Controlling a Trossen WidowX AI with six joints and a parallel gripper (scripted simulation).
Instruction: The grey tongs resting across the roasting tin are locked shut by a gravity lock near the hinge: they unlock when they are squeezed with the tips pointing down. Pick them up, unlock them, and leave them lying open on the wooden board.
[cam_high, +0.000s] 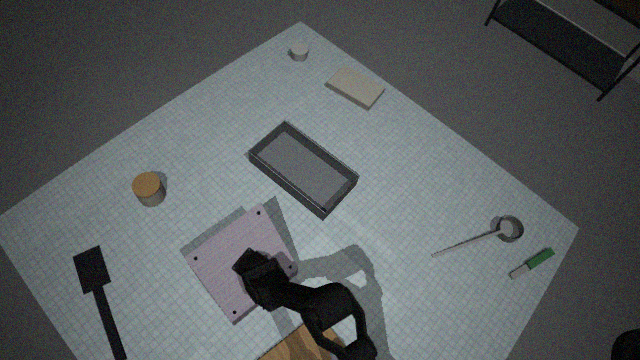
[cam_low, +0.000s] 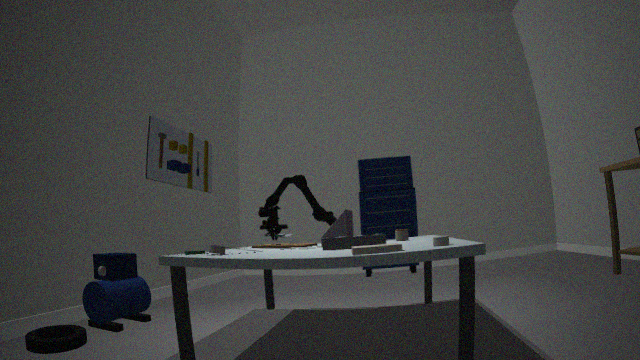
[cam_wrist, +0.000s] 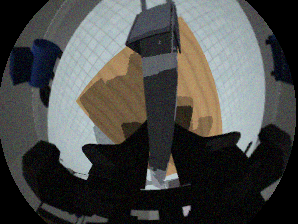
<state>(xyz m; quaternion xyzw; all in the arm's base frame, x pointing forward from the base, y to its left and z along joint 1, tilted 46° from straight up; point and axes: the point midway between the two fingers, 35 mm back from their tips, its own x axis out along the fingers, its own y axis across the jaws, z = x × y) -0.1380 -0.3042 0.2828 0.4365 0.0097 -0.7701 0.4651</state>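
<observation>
The grey tongs (cam_wrist: 160, 100) run lengthwise up the middle of the wrist view, with a wide dark block at their far end. My gripper (cam_wrist: 156, 121) (cam_low: 274, 236) is shut on the tongs and holds them above the wooden board (cam_wrist: 199, 75) (cam_low: 300, 245). Whether the tongs' arms are locked together or spread, and how far their tips tilt down, cannot be told. The board also shows at the bottom edge of the top view (cam_high: 292, 347), where the gripper is out of frame. The roasting tin (cam_high: 287, 167) has nothing lying across it.
A pinkish panel (cam_high: 220, 272) stands by the arm. A black spatula (cam_high: 92, 270) and an orange-lidded jar (cam_high: 148, 186) are at the left. A ladle (cam_high: 465, 244) and a green-handled tool (cam_high: 540, 258) are at the right. A beige slab (cam_high: 355, 86) and a pale cup (cam_high: 299, 52) are farther back.
</observation>
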